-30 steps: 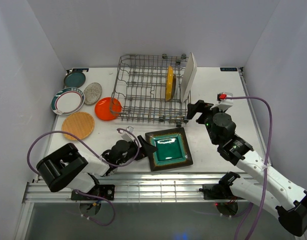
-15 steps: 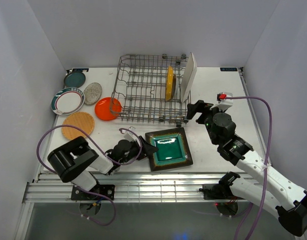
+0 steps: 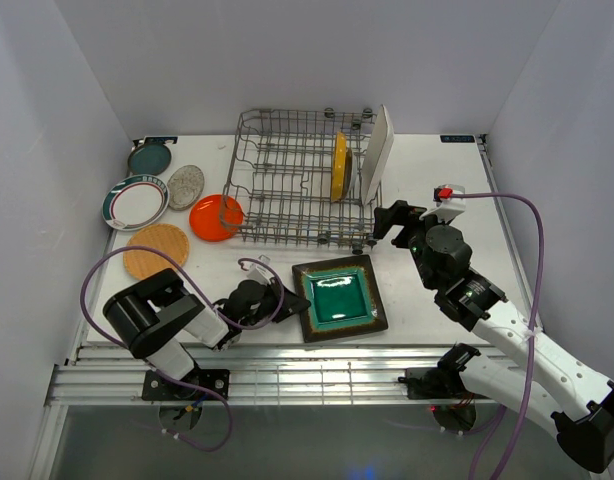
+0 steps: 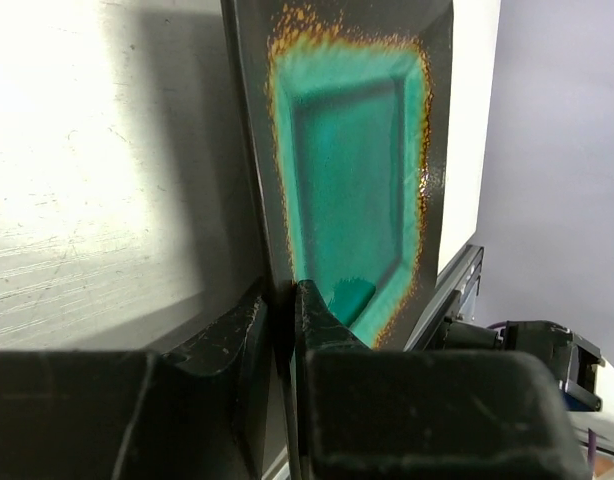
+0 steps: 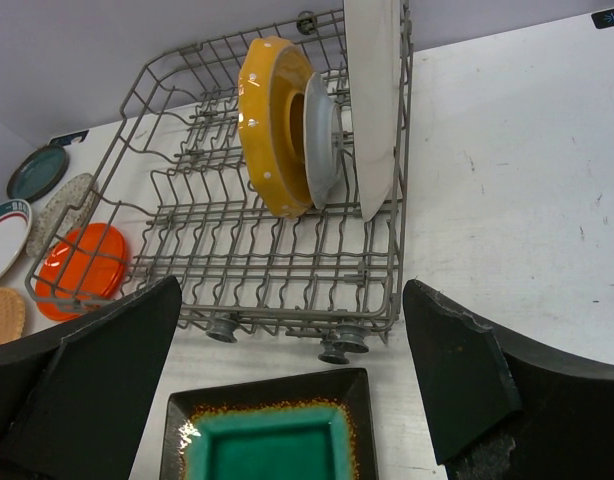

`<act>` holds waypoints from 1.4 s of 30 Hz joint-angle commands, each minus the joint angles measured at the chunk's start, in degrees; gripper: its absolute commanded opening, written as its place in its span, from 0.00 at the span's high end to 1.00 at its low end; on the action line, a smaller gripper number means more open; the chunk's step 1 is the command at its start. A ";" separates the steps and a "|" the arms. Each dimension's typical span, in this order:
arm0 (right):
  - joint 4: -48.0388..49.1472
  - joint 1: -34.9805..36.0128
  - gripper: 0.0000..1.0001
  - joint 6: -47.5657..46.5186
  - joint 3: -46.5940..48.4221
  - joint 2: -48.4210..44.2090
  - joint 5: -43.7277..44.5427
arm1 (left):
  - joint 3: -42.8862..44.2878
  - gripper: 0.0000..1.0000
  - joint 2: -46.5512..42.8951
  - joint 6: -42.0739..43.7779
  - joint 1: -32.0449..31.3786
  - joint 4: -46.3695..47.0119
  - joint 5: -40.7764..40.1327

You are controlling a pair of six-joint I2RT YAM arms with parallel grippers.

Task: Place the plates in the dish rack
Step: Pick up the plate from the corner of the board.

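Note:
The dark square plate with a green centre [image 3: 339, 297] [image 4: 352, 170] [image 5: 277, 445] lies flat in front of the dish rack [image 3: 282, 185] [image 5: 277, 250]. My left gripper [image 3: 287, 297] [image 4: 282, 300] is shut on its left rim, one finger above and one below. In the rack stand a yellow scalloped plate [image 3: 339, 165] [image 5: 272, 125], a pale blue plate [image 5: 322, 135] and a white rectangle [image 3: 377, 152] [image 5: 375, 100]. My right gripper [image 3: 392, 220] [image 5: 292, 290] hangs open and empty above the rack's near right corner.
Left of the rack lie an orange plate [image 3: 215, 216], a wood-tone plate [image 3: 156, 250], a white plate with a teal rim [image 3: 135, 202], a speckled grey one [image 3: 186, 186] and a teal one [image 3: 149, 157]. White walls close in three sides.
My left gripper has closed on the square plate's left rim, and the plate has shifted slightly to the right. The left arm's elbow has swung inward. The right arm has not moved.

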 commanded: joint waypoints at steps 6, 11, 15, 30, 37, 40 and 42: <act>2.12 -0.35 0.03 -0.46 1.30 -0.34 -0.19 | -0.86 1.00 -0.64 1.92 0.20 -0.03 2.80; 2.03 -0.35 0.03 -0.81 1.47 -0.95 -0.02 | -2.35 1.00 -2.48 1.31 0.20 2.52 5.96; 1.68 -0.35 0.03 -1.16 1.48 -1.74 0.69 | -3.67 1.00 -5.29 1.22 0.20 2.70 9.47; -5.35 -0.35 0.02 -3.27 8.77 2.83 -10.21 | -8.07 1.00 -36.75 4.03 0.20 -19.07 8.60; -5.53 -0.44 0.02 -3.71 9.12 2.91 -12.05 | -7.19 1.00 -47.75 4.12 0.55 -27.88 8.25; -5.44 -0.44 0.02 -3.88 9.21 2.74 -13.46 | -5.52 1.00 -49.68 4.12 0.64 -29.73 8.16; -5.44 -0.44 0.02 -4.15 9.30 2.48 -14.08 | -4.82 1.00 -50.56 4.38 0.73 -30.95 7.55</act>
